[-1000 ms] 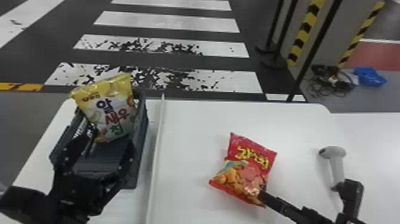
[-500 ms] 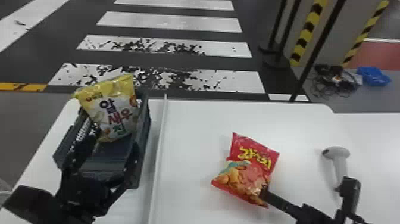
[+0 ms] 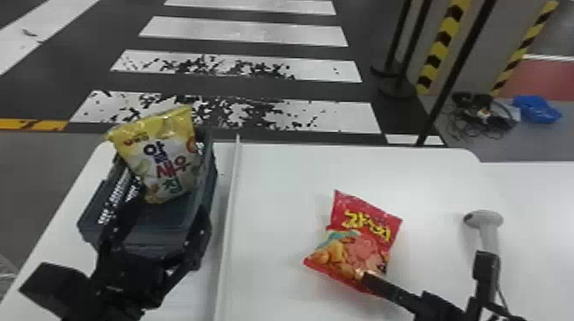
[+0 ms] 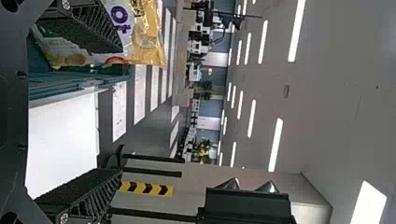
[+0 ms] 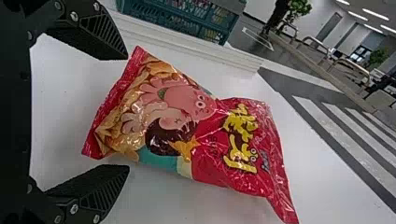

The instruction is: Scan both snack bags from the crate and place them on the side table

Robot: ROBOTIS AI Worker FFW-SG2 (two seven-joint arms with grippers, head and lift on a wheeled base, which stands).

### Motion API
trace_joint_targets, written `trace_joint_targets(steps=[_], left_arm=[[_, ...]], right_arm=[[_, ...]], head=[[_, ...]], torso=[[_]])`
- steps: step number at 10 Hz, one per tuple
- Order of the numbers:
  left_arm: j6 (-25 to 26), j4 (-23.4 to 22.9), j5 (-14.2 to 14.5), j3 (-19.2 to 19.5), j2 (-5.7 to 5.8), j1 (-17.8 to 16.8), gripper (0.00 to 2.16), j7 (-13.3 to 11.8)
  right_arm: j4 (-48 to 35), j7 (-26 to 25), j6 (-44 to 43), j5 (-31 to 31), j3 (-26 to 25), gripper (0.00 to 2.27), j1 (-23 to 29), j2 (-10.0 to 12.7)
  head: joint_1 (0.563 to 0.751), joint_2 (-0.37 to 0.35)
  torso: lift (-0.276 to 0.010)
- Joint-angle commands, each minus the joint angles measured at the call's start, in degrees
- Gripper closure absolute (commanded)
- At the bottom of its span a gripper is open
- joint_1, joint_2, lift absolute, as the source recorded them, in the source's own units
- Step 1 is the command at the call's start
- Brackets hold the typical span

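The yellow snack bag [image 3: 164, 158] leans upright in the far part of the dark crate [image 3: 209, 170]. Over the crate's near part is my left gripper [image 3: 160, 215], its fingers apart. In the left wrist view, the yellow bag [image 4: 147, 35] is beside one finger of the left gripper [image 4: 122, 109], with nothing between the fingers. The red snack bag [image 3: 358, 243] lies on the white table, its lower right edge by one finger of my right gripper [image 3: 426, 268]. From the right wrist view, the red bag [image 5: 187, 130] lies in front of the spread fingers of the right gripper [image 5: 127, 112].
A grey handheld scanner [image 3: 487, 220] is on the table at the right, close to the right gripper's outer finger. A raised white strip [image 3: 230, 205] runs between the crate and the red bag. Another white table surface [image 3: 534, 192] adjoins at the right.
My left gripper has shifted slightly right over the crate, still open. The head view has shifted a little. The right gripper has shifted slightly left, and both bags look unchanged.
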Motion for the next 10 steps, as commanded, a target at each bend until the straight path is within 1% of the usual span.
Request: trace_joint_targets(steps=[1, 2, 3, 4, 5, 6, 7, 9, 10], left_arm=[[0.01, 0.39, 0.0, -0.08, -0.01, -0.08, 0.08, 0.0], [0.01, 0.65, 0.0, 0.0, -0.01, -0.17, 0.08, 0.0], [0.01, 0.74, 0.0, -0.08, -0.01, -0.17, 0.08, -0.09], [0.01, 0.92, 0.09, -0.08, -0.01, -0.26, 0.08, 0.0], [0.01, 0.92, 0.09, -0.08, 0.07, -0.26, 0.08, 0.0], [0.01, 1.18, 0.26, -0.08, 0.07, -0.34, 0.08, 0.0], [0.01, 1.35, 0.26, -0.08, 0.07, -0.43, 0.08, -0.09], [0.01, 1.44, 0.35, -0.08, 0.16, -0.43, 0.08, -0.09], [0.01, 1.35, 0.44, -0.08, 0.16, -0.43, 0.08, -0.09]], right_arm=[[1.03, 0.11, -0.03, 0.68, 0.69, 0.19, -0.82, 0.0], [1.82, 0.55, -0.56, 1.47, 1.22, 0.29, -1.34, 0.0], [2.08, 0.55, -0.74, 3.14, 1.66, 0.85, -1.78, 0.0], [2.08, 0.63, -2.67, 5.16, 1.92, 1.69, -1.78, 0.09], [2.08, 0.99, -3.37, 7.1, 2.01, 2.04, -1.78, 0.09], [2.08, 0.9, -3.37, 7.36, 2.01, 2.25, -1.78, 0.26], [2.17, 0.99, -4.6, 8.33, 2.1, 2.25, -1.78, 0.53], [1.91, 1.42, -11.63, 8.86, 2.18, 2.25, -0.82, 0.88], [0.76, 0.9, -12.87, 9.12, 2.1, 2.25, -0.38, 0.88]], head=[[0.695, -0.054], [0.695, -0.049], [0.695, -0.047], [0.695, -0.046], [0.695, -0.05], [0.695, -0.057], [0.695, -0.06], [0.695, -0.065], [0.695, -0.07]], torso=[[-0.095], [-0.095], [-0.095], [-0.095], [-0.095], [-0.095], [-0.095], [-0.095], [-0.095]])
